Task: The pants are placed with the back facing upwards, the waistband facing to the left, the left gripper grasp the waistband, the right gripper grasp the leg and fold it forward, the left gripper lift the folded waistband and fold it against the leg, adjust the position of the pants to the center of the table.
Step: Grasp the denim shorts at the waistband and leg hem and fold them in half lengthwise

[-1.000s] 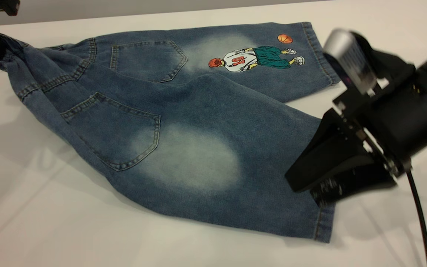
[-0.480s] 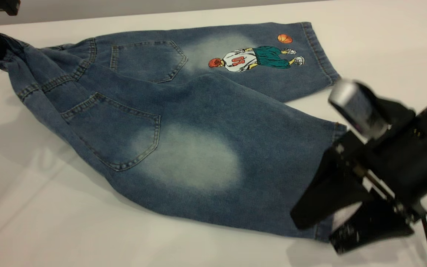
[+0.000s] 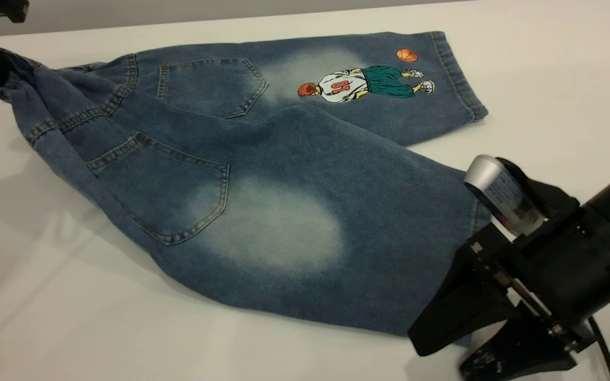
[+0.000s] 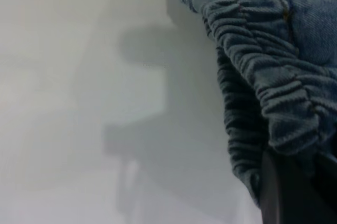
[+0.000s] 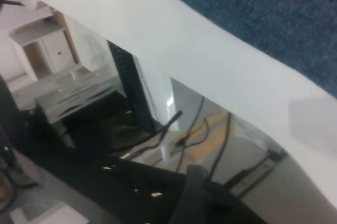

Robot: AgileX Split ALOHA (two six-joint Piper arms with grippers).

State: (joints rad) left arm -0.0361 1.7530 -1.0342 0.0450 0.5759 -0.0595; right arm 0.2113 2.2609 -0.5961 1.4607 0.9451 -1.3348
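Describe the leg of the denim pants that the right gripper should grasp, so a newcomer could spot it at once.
On the broad white table lie short blue denim pants, waistband toward the left arm. The leg to grasp is the nearer, wider one, its hem beside the open black right gripper. It carries a large pale faded oval and no print, unlike the far leg's basketball-player cartoon.

A broad white desk fills the exterior view, with a grey strip of wall behind its far edge and soft shadows on its surface. Past the desk's edge, the right wrist view shows a pale shelf unit and loose dark cables (below, dimly lit).
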